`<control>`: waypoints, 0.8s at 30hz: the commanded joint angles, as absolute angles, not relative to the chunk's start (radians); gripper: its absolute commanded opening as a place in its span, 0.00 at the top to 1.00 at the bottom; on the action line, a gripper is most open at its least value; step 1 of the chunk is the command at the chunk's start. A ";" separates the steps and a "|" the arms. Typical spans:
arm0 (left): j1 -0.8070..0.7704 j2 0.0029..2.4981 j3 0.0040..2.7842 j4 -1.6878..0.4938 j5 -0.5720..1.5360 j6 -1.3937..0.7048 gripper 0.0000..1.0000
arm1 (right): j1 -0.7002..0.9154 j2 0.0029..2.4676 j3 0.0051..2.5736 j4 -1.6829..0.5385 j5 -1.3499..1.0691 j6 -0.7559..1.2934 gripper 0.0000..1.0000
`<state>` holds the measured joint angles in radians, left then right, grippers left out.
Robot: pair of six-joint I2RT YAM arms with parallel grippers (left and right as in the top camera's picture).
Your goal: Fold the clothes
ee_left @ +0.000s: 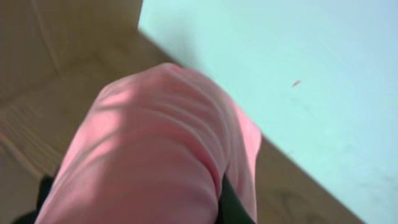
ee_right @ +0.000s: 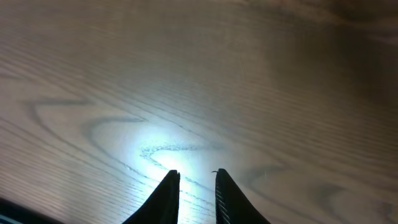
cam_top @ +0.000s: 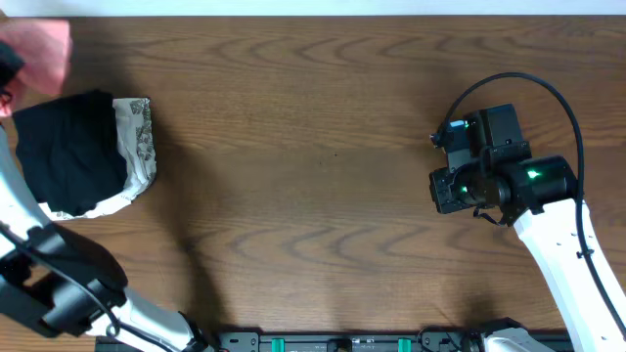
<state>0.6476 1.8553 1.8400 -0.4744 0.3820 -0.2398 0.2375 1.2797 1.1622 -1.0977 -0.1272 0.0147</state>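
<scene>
- I judge the folding of the T-shirt (cam_top: 39, 51) done, with only its placing on the pile left. It hangs from the left jaws, in the air above the far left corner of the tabletop (cam_top: 313, 88), not spread flat.
- The left jaws are clamped tight. In the left wrist view pink fabric hangs right in front of the camera and fills most of it, so I take them to be holding the shirt.
- The right jaws hover over bare wood near the right edge. They stand only a narrow gap apart, with nothing between them.
- What is left, as I read it: lay the shirt on the pile of folded garments at the left.
- A black folded garment (cam_top: 64, 152) lies partly over a silvery-white patterned cloth (cam_top: 139, 137) by the left edge. Both look finished.
- I see no box, basket or other container in any view.
</scene>
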 commanded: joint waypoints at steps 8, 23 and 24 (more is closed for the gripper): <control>0.640 1.895 1.855 -0.789 0.355 -0.244 0.94 | 0.232 1.270 1.166 -1.090 -0.135 0.021 0.81; 0.637 1.944 1.855 -0.825 0.737 -0.184 0.94 | 0.232 1.270 1.166 -1.092 -0.139 0.021 0.80; 0.637 1.934 1.855 -0.813 0.775 -0.184 0.94 | 0.232 1.270 1.166 -1.091 -0.143 0.019 0.80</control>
<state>0.6395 1.9820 1.8500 -0.8303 0.5915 -0.2050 0.2375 1.2797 1.1622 -1.0916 -0.1299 0.0147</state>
